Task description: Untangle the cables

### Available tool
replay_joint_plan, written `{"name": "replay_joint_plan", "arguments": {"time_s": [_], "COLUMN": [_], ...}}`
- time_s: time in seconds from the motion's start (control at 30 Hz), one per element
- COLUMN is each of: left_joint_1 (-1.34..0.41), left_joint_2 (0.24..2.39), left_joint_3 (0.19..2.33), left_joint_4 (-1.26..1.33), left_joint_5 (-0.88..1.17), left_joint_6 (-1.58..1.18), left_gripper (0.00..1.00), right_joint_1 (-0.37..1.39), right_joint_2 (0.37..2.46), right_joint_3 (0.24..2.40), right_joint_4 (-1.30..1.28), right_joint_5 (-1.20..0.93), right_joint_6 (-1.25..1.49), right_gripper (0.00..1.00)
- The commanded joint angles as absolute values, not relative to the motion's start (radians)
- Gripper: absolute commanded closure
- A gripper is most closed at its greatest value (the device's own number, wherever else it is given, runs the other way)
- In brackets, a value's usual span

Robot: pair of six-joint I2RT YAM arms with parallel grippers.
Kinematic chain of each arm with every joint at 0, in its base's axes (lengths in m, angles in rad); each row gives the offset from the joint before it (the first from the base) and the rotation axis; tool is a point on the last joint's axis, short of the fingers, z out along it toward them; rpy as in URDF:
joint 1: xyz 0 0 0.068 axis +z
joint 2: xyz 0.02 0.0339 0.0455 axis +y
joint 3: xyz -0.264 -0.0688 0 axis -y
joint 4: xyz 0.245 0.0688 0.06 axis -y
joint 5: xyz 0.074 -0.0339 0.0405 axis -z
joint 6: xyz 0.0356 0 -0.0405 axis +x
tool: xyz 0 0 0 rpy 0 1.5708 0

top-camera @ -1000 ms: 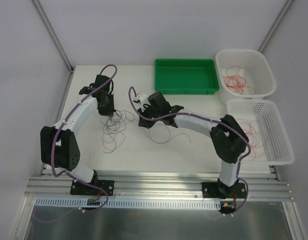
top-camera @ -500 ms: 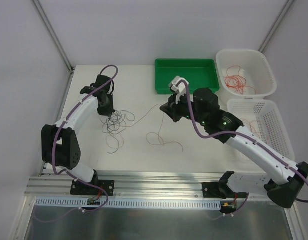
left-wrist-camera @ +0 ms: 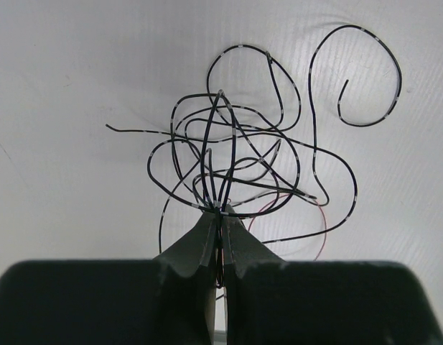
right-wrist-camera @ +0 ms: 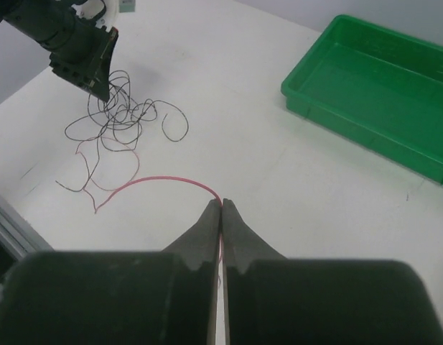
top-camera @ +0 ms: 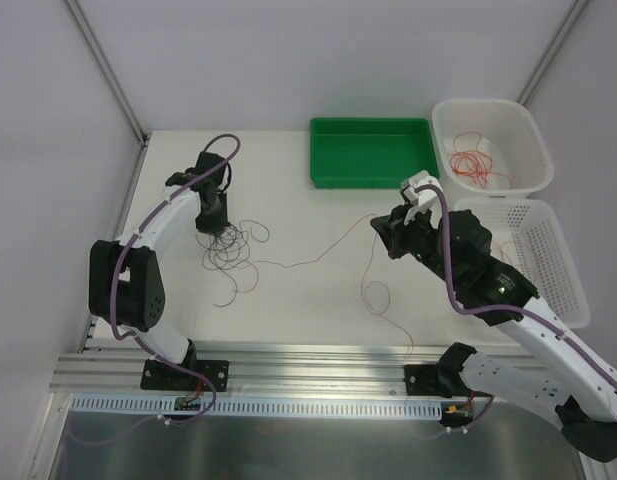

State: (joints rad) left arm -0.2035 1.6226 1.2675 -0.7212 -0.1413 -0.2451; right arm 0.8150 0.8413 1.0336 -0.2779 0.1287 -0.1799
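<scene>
— How do these wires handle?
— Light, limp, springy. The right gripper, jaws pressed together, pinches the red wire, which trails across the table to the black tangle; the left gripper pinches that bundle. Grasp near a free end.
— Anything unclear?
— Where red threads through black: too fine to tell.

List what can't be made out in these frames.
- Left wrist view: which of the black wires the left gripper pinches; they bunch together and vanish between its shut jaws.
- Right wrist view: the red wire past the right gripper; its body hides the rest.
- Top view: where the red wire runs inside the tangle; too thin.
- Top view: what lies in the near basket; the right arm covers part.
</scene>
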Motion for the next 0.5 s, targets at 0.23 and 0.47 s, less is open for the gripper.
{"name": "replay_joint_plan", "arguments": {"time_s": [0.23,0.47], "left_joint_1": [-0.195,-0.189], "left_joint_2": [1.723,1.851], "left_joint_3": [1.305,1.339], "left_joint_4": [-0.761,-0.801], "left_joint_5": [-0.252,-0.324], "left_joint_6": [-0.227,-0.229], "left_gripper": [1.00,1.00], "right_joint_1": [0.772,0.772], "right_joint_2": [0.802,0.867], "right_joint_3": [1.316,1.465], "right_joint_4": [-0.356,-0.361], "right_joint_5": [0.226,0.180], "right_joint_6": [-0.225,-0.219], "right_gripper": [0.99,0.99]}}
